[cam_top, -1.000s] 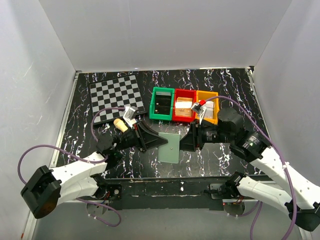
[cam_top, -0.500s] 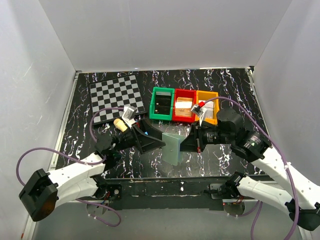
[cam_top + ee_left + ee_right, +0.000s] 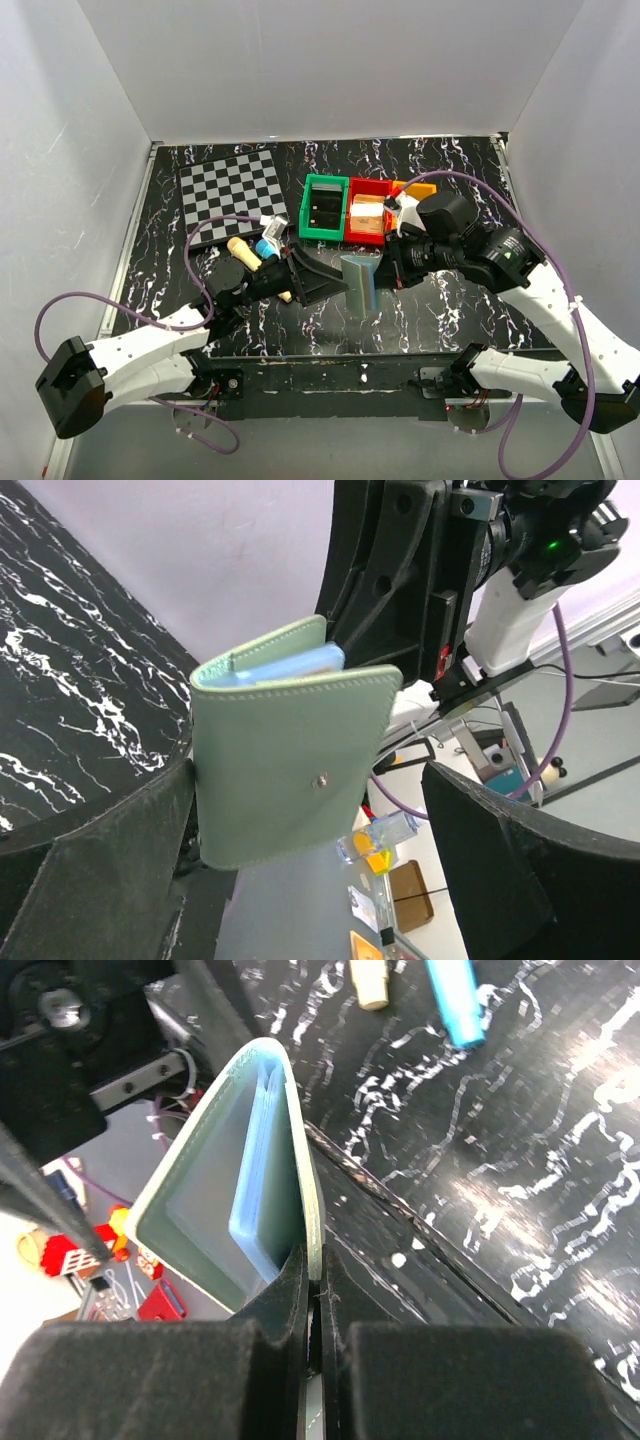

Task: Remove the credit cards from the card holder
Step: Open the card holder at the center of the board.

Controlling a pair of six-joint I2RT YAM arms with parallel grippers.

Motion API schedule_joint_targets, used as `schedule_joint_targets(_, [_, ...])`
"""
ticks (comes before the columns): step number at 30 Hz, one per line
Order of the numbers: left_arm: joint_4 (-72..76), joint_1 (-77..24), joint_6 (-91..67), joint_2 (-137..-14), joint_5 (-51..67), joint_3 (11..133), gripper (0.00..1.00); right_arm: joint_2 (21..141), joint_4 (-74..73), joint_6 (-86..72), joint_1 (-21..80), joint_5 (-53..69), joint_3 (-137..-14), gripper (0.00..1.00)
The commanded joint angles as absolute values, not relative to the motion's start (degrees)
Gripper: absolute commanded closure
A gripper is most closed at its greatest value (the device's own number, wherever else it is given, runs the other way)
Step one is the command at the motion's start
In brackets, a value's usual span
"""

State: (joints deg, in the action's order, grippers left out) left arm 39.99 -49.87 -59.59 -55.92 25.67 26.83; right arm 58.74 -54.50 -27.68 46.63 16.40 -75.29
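Note:
The card holder [image 3: 358, 283] is grey-green and hangs above the table, folded into a narrow V. My right gripper [image 3: 386, 272] is shut on the edge of one flap [image 3: 314, 1260]. Its pale blue-grey inner panels [image 3: 262, 1195] show between the flaps. I cannot make out any of the credit cards apart from those panels. My left gripper [image 3: 333, 284] is open, with the holder's outer face and snap [image 3: 290, 780] standing between its wide-spread fingers [image 3: 110, 870], close to the left one.
A checkered board [image 3: 233, 192] lies at the back left. Green [image 3: 324, 207], red [image 3: 368, 215] and orange [image 3: 421, 190] bins stand in a row behind the arms. A beige peg [image 3: 243, 252] and a blue marker [image 3: 266, 247] lie by the left arm.
The holder was already above the table, between my grippers; my right gripper shut on its edge, folding it. My left gripper let go of it and opened wide.

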Motion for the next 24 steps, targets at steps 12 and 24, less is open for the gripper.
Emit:
schedule_joint_targets(12, [53.8,-52.3,-59.4,-64.5,18.8,24.6,0.02,63.6,-72.1,-26.7,46.8,7.9,-86.7,0.99])
schedule_joint_targets(24, [56.0,-53.1,-60.4,-65.5,21.4,23.7,0.07,60.8,-65.1,-30.1,44.3,15.7,-81.1,0.99])
